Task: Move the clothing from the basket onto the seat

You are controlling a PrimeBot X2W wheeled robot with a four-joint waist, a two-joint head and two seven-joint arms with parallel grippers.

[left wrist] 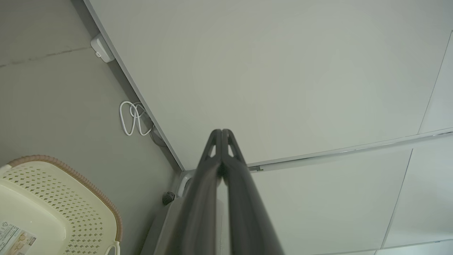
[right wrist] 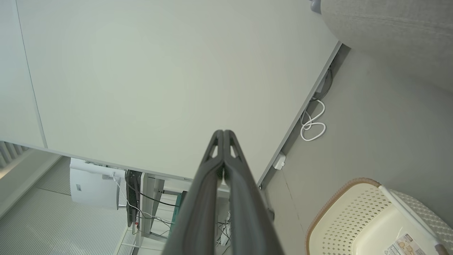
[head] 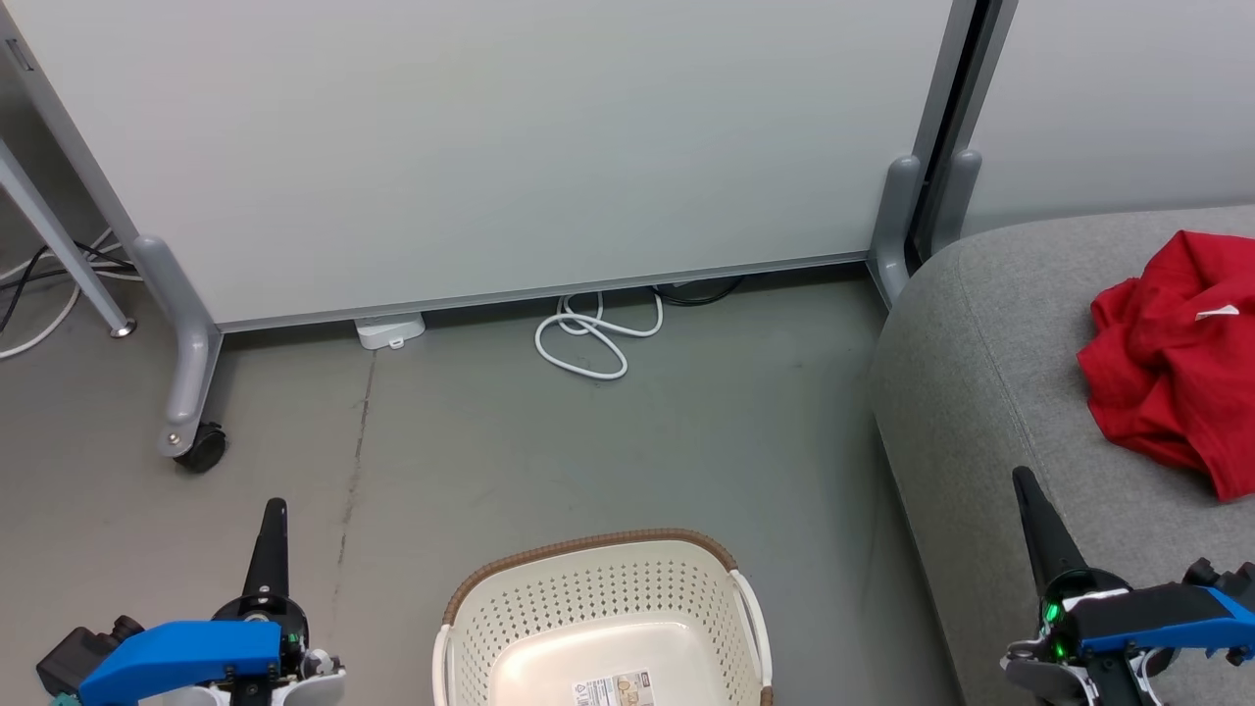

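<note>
Red clothing [head: 1172, 363] lies crumpled on the grey seat [head: 980, 373] at the right, a small white label showing on it. The cream basket [head: 603, 588] with a brown rim stands on the floor at the bottom centre; only a label shows on its bare bottom. The basket also appears at the lower left in the left wrist view [left wrist: 53, 198] and lower right in the right wrist view [right wrist: 354, 219]. My left gripper [head: 276, 506] is shut and raised left of the basket, holding nothing. My right gripper [head: 1021, 475] is shut over the seat's front edge, below the clothing. Fingers meet in both wrist views [left wrist: 222, 131] [right wrist: 224, 131].
A white partition panel [head: 490, 147] on grey wheeled feet [head: 191, 392] stands behind the basket. A coiled white cable [head: 588, 338] and a white plug box [head: 390, 330] lie on the grey floor at its base. More cables lie at the far left.
</note>
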